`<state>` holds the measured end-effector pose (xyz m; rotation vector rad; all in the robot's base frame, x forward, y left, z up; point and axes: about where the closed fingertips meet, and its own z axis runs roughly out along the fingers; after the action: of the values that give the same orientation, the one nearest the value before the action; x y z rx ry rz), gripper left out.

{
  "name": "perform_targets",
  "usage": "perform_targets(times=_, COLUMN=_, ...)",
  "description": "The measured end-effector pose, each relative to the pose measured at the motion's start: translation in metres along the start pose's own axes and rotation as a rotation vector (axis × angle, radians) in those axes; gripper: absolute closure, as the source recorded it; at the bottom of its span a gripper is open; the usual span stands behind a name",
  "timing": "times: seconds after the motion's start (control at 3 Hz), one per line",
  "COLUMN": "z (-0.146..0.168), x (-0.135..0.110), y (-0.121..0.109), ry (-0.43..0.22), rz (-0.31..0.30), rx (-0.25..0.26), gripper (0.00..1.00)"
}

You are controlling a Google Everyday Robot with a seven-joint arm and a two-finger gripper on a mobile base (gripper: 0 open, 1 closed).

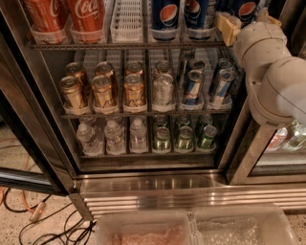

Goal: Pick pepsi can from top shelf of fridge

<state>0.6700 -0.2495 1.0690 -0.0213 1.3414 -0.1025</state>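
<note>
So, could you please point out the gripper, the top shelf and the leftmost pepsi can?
gripper (246,23), camera view, top right, its tip
top shelf (124,45), camera view, front rail
leftmost pepsi can (165,16), camera view, logo
</note>
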Motion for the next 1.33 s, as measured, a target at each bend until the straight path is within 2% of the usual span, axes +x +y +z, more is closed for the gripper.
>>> perform_targets(times=0.33, z=0.0002, x=-0.0026, y=-0.0022, ry=-0.011, rz=-0.004, rx=0.009, gripper=0.16)
perform_targets(times=1.33, z=0.0031, x=-0.0084, y=-0.0036, ry=-0.033, rz=0.001, rx=0.033, gripper=0.21)
